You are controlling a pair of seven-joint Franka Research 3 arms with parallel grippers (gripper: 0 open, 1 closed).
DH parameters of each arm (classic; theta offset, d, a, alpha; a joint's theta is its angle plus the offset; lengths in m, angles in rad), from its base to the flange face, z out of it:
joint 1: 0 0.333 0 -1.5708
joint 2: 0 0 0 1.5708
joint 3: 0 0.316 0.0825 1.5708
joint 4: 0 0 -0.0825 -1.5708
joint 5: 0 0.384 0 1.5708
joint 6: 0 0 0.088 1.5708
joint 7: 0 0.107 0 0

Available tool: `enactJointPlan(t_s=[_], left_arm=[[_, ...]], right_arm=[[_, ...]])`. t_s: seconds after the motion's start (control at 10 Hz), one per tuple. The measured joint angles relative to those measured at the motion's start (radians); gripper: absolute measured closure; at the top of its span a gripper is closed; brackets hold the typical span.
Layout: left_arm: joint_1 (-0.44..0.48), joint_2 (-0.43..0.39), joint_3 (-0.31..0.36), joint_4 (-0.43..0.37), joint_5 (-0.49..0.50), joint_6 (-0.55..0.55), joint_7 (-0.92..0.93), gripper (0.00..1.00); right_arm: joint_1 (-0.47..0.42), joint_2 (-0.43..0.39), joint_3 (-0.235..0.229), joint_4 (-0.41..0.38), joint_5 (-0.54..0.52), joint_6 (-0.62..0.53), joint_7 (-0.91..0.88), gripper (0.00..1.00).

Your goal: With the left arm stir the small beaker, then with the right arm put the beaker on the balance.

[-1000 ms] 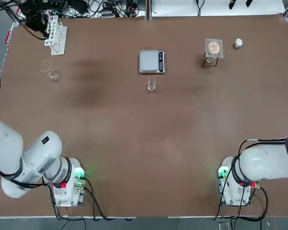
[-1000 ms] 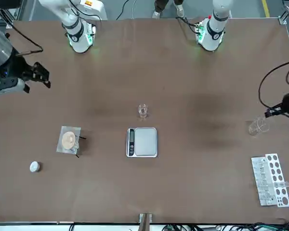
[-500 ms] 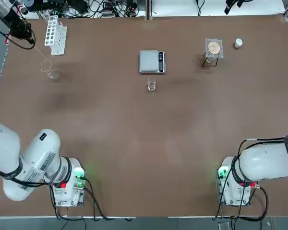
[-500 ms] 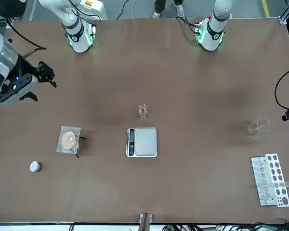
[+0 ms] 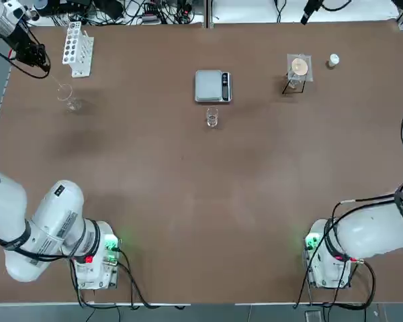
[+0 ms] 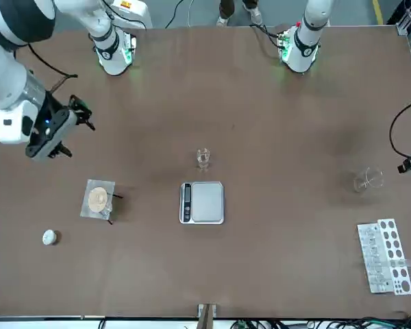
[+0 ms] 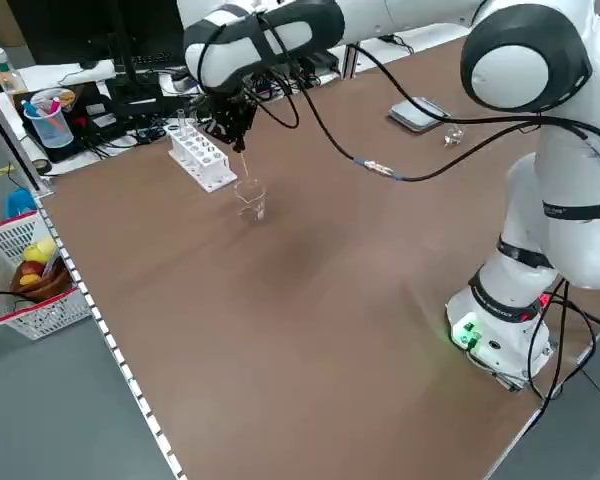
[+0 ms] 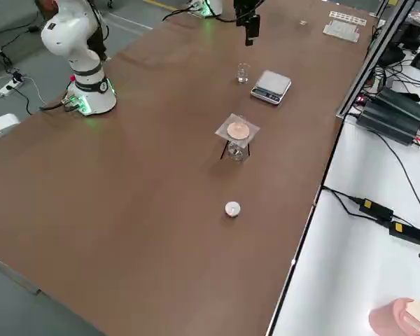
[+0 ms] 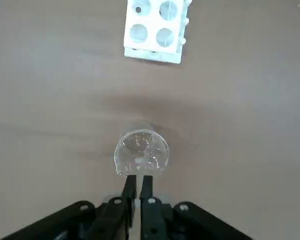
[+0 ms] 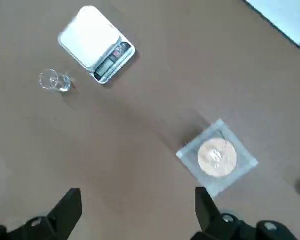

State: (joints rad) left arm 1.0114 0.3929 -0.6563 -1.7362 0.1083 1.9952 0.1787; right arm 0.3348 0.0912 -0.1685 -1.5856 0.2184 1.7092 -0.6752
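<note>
Centrally, tiny clear glass beaker upright at six o'clock of silver-grey square-pan balance, apart; bare brown table around. Left gripper pinched on thin glass rod; right gripper spread.

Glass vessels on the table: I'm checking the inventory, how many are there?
3. The small beaker beside the balance, a larger flask near the test-tube rack, and one under a covered stand.

Small clear beaker, upright, open-mouthed, near mid-table toward the far edge. Just beyond it, apart, silver-grey balance, lying flat, square metal pan bare, dark control strip along its right-hand side. Both well clear of the tabletop's left and right edges.
</note>
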Motion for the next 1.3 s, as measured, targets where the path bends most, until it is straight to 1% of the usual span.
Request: enactJointPlan(t_s=[0.2, 0.3, 0.4, 0.6, 0.7, 0.9, 1.0, 1.2, 1.3], left_arm=[[0.001, 0.000, 0.000, -0.024, 0.000, 0.002, 0.000, 0.92], [0.002, 0.001, 0.000, -0.035, 0.000, 0.011, 0.000, 0.92], [0.002, 0.003, 0.000, -0.048, 0.000, 0.027, 0.000, 0.92], [0.009, 0.023, 0.001, -0.063, 0.000, 0.065, 0.013, 0.92], [0.020, 0.039, 0.002, -0.067, 0.000, 0.085, 0.038, 0.92], [0.043, 0.072, 0.002, -0.069, 0.000, 0.110, 0.067, 0.92], [0.044, 0.085, 0.002, -0.069, 0.000, 0.117, 0.070, 0.92], [0.043, 0.098, 0.000, -0.075, 0.000, 0.137, 0.070, 0.92], [0.042, 0.104, -0.001, -0.078, 0.000, 0.146, 0.070, 0.92]], right_arm=[[0.109, 0.042, -0.100, 0.000, 0.076, 0.058, -0.115, 0.00], [0.154, 0.064, -0.137, -0.001, 0.125, 0.093, -0.164, 0.00], [0.187, 0.084, -0.162, -0.002, 0.167, 0.132, -0.195, 0.00], [0.231, 0.111, -0.175, -0.009, 0.229, 0.229, -0.224, 0.00], [0.257, 0.121, -0.184, -0.028, 0.287, 0.289, -0.268, 0.00], [0.307, 0.136, -0.235, -0.103, 0.447, 0.373, -0.447, 0.00], [0.323, 0.137, -0.254, -0.133, 0.501, 0.391, -0.522, 0.00], [0.337, 0.138, -0.264, -0.191, 0.630, 0.420, -0.686, 0.00], [0.343, 0.139, -0.265, -0.239, 0.718, 0.454, -0.793, 0.00]])
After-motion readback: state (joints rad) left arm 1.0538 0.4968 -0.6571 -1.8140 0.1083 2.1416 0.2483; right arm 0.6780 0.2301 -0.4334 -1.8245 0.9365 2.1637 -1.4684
